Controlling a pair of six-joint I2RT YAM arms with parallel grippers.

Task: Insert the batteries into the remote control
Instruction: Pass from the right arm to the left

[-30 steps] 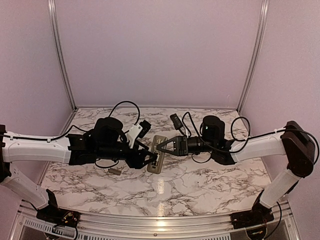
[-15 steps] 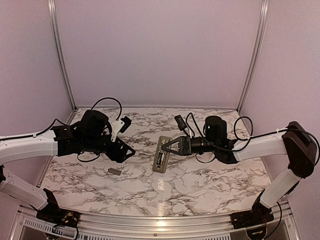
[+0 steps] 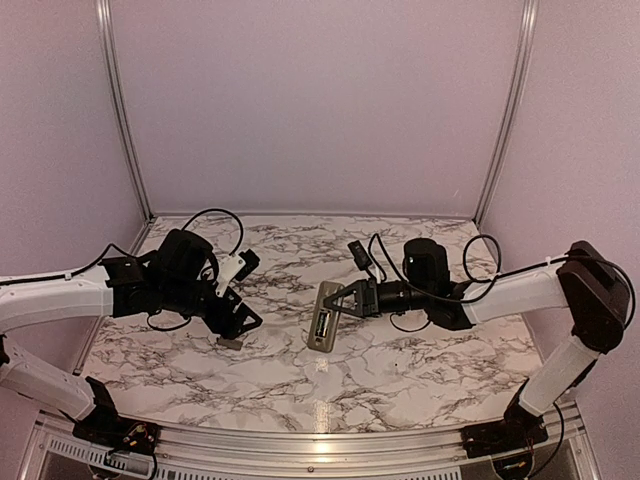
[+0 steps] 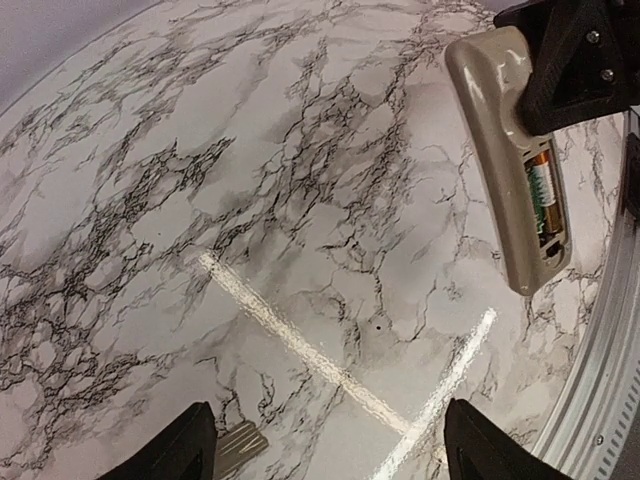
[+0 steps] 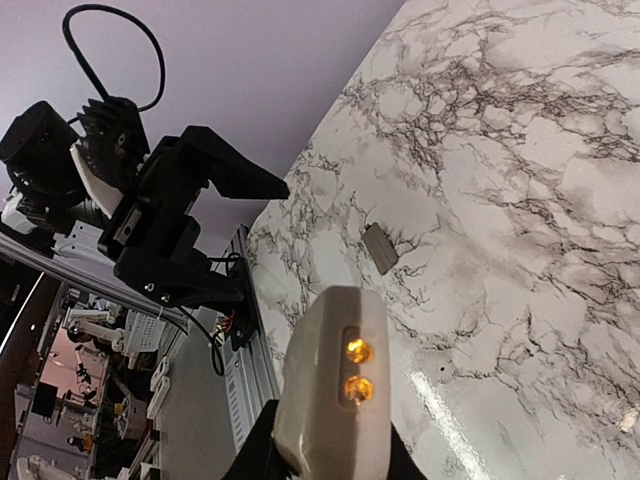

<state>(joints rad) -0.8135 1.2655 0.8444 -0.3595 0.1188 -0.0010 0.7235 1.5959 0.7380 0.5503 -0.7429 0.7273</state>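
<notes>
The remote control (image 3: 323,316) is grey-beige and hangs back side up over the middle of the table. My right gripper (image 3: 343,299) is shut on its far end. The open recess holds batteries: one copper-and-green cell (image 4: 543,190) shows in the left wrist view; the two shiny orange things in the remote's end face are small bulbs, seen in the right wrist view. The remote also shows in the left wrist view (image 4: 500,140) and the right wrist view (image 5: 335,400). My left gripper (image 3: 240,322) is open and empty, low over the table at the left. Its fingertips (image 4: 192,447) are wide apart.
A small flat grey-brown ribbed piece (image 3: 229,341) lies on the marble just by my left gripper's finger. It also shows in the left wrist view (image 4: 241,443) and the right wrist view (image 5: 380,248). The metal front rail (image 4: 600,380) runs along the table edge.
My left gripper has drawn back to the left, away from the remote, and now sits over the small ribbed piece. My right gripper still holds the remote and has shifted it slightly.
</notes>
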